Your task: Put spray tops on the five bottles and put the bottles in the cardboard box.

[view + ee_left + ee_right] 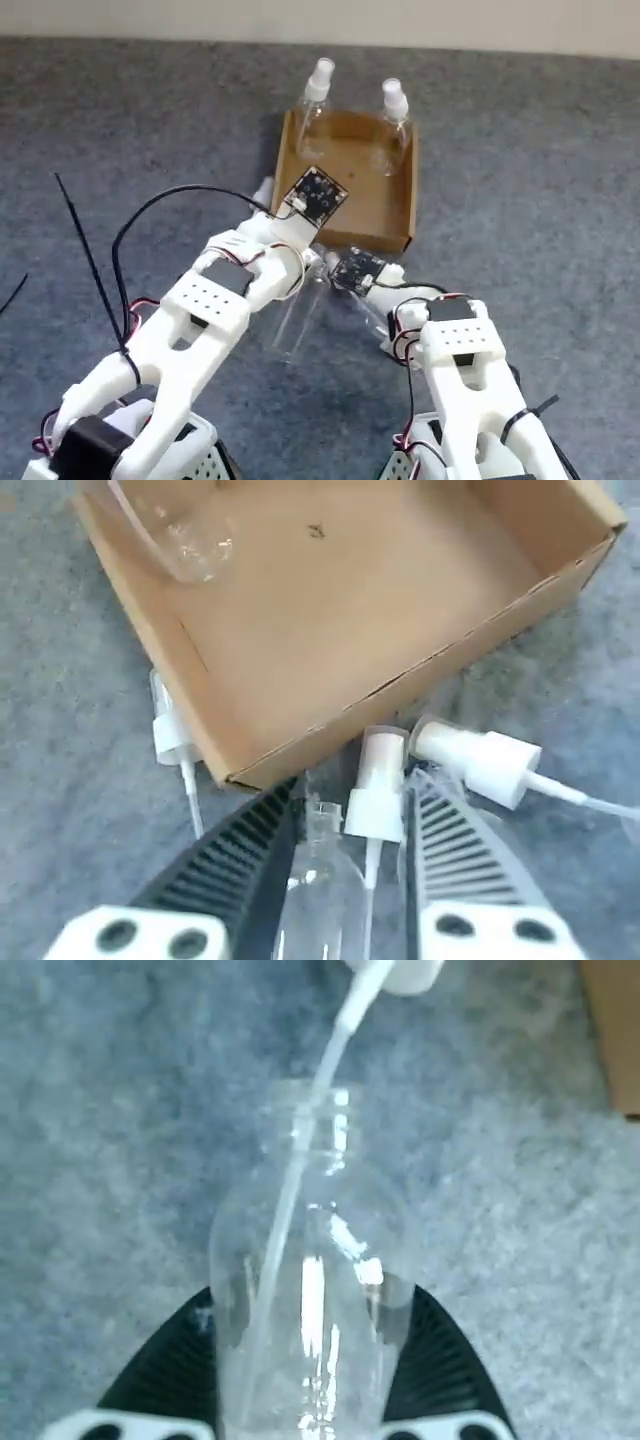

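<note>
1. The grey table [520, 180] carries the cardboard box [370, 210] at its far middle, with both arms reaching in from the near side.
2. The left gripper [350, 785] hangs just short of the box's near left corner. Its jaws stand apart, and I see no sign of them pinching anything.
3. The right gripper [312, 1300] sits just right of it, jaws clamped on the body of a clear bottle [310, 1260] whose open mouth points toward the box.
4. Two capped bottles, one left [315, 110] and one right [393, 130], stand upright along the box's far wall. That part looks done.
5. A spray top [375, 805] lies between the left jaws, just beside a loose bottle's neck. Its tube runs along the bottle, outside it. The head is not seated.
6. A second spray top [480, 765] lies just outside the box's near wall, and a third spray top [170, 735] lies against the box's left wall.
7. By the task's count, three bottles are left to cap and box, and the held one is likely next.
</note>
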